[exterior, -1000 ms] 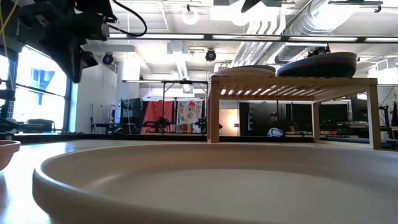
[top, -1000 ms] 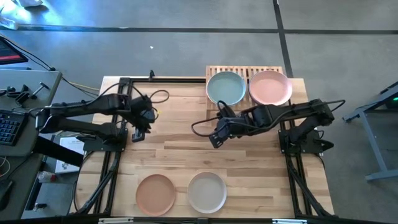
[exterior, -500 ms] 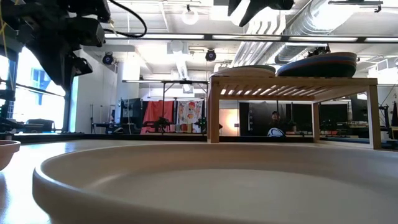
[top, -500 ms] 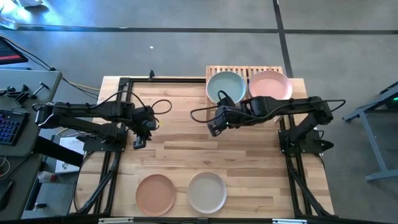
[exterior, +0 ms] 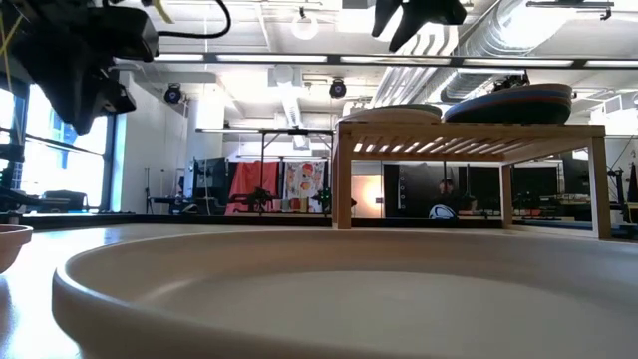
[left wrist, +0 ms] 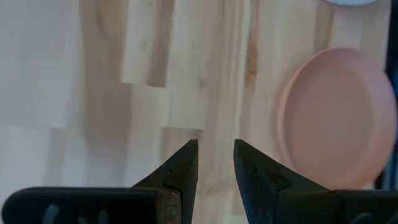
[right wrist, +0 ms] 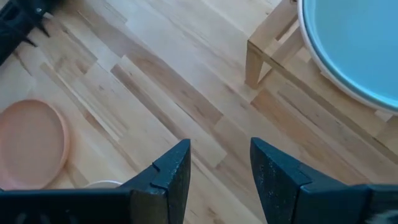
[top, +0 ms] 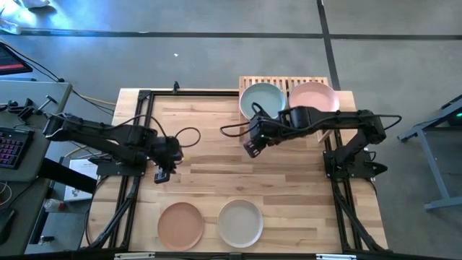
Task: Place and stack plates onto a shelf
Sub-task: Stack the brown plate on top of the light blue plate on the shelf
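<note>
The light-wood shelf [top: 281,81] stands at the table's far right. On its slats rest a pale green plate [top: 262,101] and a pink plate [top: 313,101], each seen as a low pile in the low view, the pale green plate [exterior: 404,112] and the pink plate's pile [exterior: 513,103]. A terracotta plate [top: 181,224] and a cream plate [top: 240,222] lie flat near the table's front edge. My left gripper [top: 160,175] hangs open above bare wood, on the far side of the terracotta plate [left wrist: 339,118]. My right gripper [top: 250,148] hovers open over the table just in front of the shelf's left leg [right wrist: 258,59].
Bare planks fill the middle of the table between the shelf and the two near plates. Black frame rails [top: 137,144] run along both table sides. The cream plate [exterior: 349,299] fills the foreground of the low view.
My left gripper has swung toward the table's near edge and sunk a little, still open. My right gripper has moved toward the far edge, closer to the shelf, still open. The plates have stayed where they were.
</note>
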`<action>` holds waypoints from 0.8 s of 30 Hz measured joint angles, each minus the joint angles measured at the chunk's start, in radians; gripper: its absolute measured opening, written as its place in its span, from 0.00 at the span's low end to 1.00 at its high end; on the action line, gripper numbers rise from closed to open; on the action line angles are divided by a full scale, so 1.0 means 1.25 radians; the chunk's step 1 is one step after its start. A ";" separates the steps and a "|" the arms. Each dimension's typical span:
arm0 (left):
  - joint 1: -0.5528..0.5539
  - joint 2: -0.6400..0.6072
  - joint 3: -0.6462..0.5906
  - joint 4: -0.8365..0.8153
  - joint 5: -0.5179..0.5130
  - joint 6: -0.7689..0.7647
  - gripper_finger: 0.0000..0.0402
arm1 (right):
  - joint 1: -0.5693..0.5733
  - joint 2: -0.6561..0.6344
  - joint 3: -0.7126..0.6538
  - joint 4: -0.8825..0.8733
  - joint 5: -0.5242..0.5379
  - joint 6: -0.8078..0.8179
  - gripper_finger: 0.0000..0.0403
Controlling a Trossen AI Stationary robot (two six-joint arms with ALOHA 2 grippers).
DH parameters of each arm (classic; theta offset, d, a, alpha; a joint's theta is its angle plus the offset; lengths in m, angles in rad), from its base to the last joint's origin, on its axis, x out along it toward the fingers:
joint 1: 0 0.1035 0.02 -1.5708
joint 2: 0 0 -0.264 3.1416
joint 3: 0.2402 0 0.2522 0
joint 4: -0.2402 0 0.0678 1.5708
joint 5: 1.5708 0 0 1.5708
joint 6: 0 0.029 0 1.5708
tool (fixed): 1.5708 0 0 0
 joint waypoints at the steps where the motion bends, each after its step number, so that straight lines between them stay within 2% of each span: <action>1: -0.016 0.003 0.000 0.002 0.000 -0.027 0.22 | -0.003 0.000 0.000 0.000 -0.001 -0.001 0.35; 13: -0.197 0.119 0.001 0.109 0.000 -0.266 0.22 | -0.006 -0.001 0.001 -0.022 -0.033 -0.060 0.35; 24: -0.309 0.241 0.001 0.208 0.002 -0.386 0.22 | -0.006 -0.001 0.001 -0.035 -0.032 -0.061 0.35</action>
